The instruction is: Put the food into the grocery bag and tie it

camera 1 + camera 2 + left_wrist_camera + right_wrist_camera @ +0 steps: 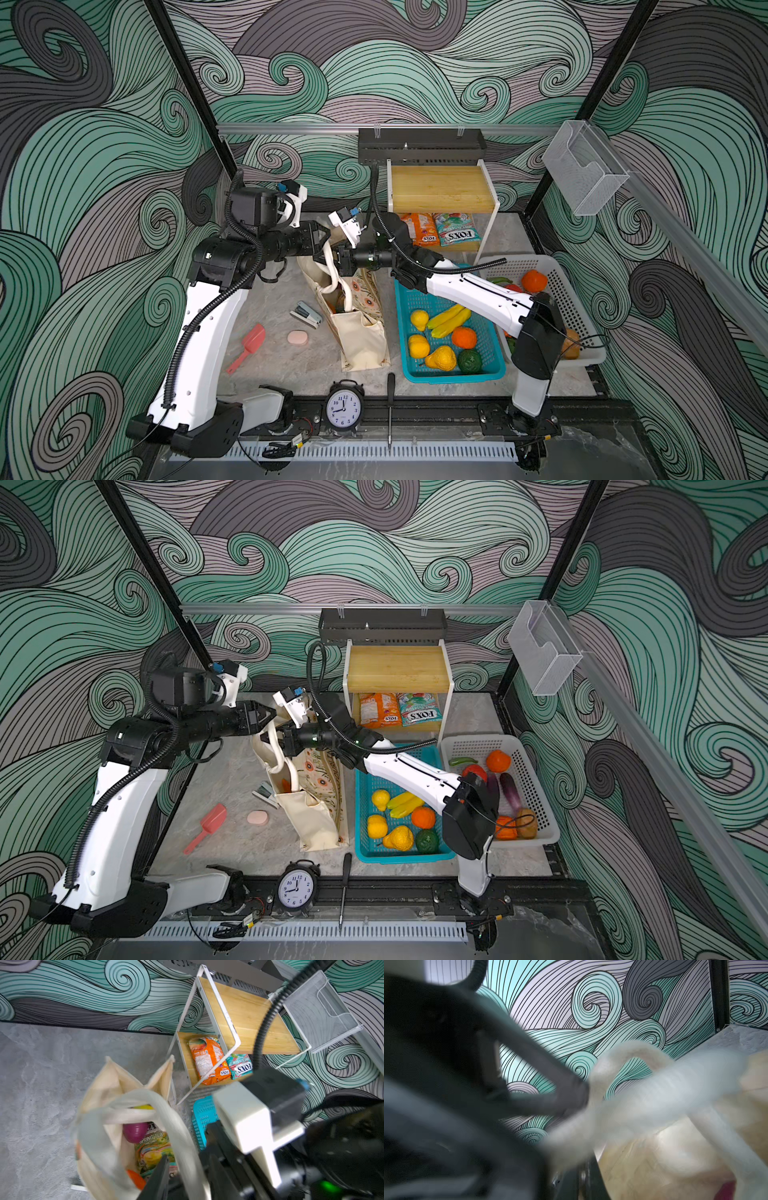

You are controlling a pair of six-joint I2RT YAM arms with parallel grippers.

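Handle-tying stage, as judged from the contents. The canvas tote bag (361, 336) stands upright near the middle of the worktop (266, 365). Its mouth is open, and a purple onion (135, 1131), a Spring Tea candy packet (153, 1151) and an orange carrot (136, 1178) lie inside. The white rope handles (331, 270) rise from the mouth and overlap in a loose loop, with their long axis running upward and slightly toward the back wall. This loop sits between the two end effectors, which face each other across it. The left end effector (325, 239) meets the top of the loop from the left. The right end effector (338, 262) is just beside the loop from the right, a little lower. The right one has its jaws together, but the view is too blurred to tell whether rope is pinched in them. The left one has its jaws apart, not gripping the rope. The bag body lies below both, toward the front rail. Neither arm is clearly nearer. The coming move probably turns on drawing one handle through the other.
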